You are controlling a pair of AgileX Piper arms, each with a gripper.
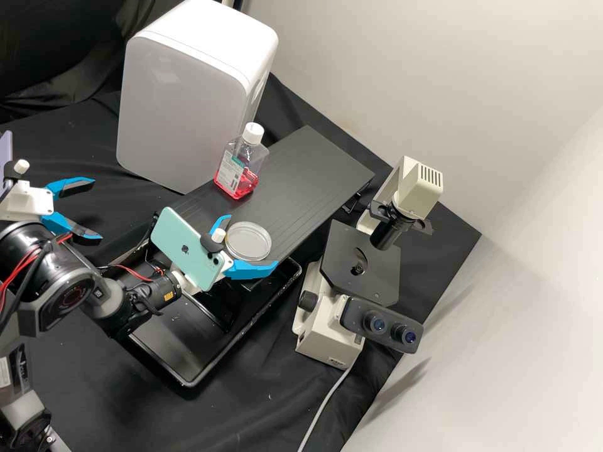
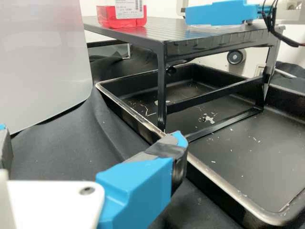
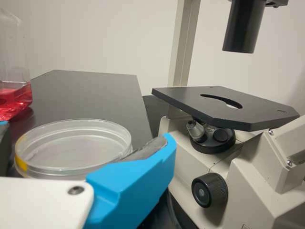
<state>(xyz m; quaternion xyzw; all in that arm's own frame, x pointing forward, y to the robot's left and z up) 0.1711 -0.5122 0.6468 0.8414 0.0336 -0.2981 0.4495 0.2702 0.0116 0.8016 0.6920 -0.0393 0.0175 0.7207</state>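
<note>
A clear lidded petri dish (image 1: 248, 242) (image 3: 71, 145) rests at the near edge of the black raised shelf (image 1: 314, 176). My right gripper (image 1: 248, 242) (image 3: 85, 136) straddles it, shut on it, with its blue fingers (image 3: 138, 176) against the rim on either side. A flask of red liquid (image 1: 239, 166) (image 3: 12, 90) with a white cap stands upright farther back on the shelf. My left gripper (image 1: 95, 209) (image 2: 90, 133) hangs open and empty at the bench's left, facing the tray (image 2: 143, 124) under the shelf.
A white box-shaped appliance (image 1: 188, 88) (image 2: 38, 57) stands behind the shelf at the left. An inverted microscope (image 1: 370, 276) sits right of the shelf, its black stage (image 3: 224, 105) close beside the dish. A mint-green phone (image 1: 188, 248) is mounted on the right wrist.
</note>
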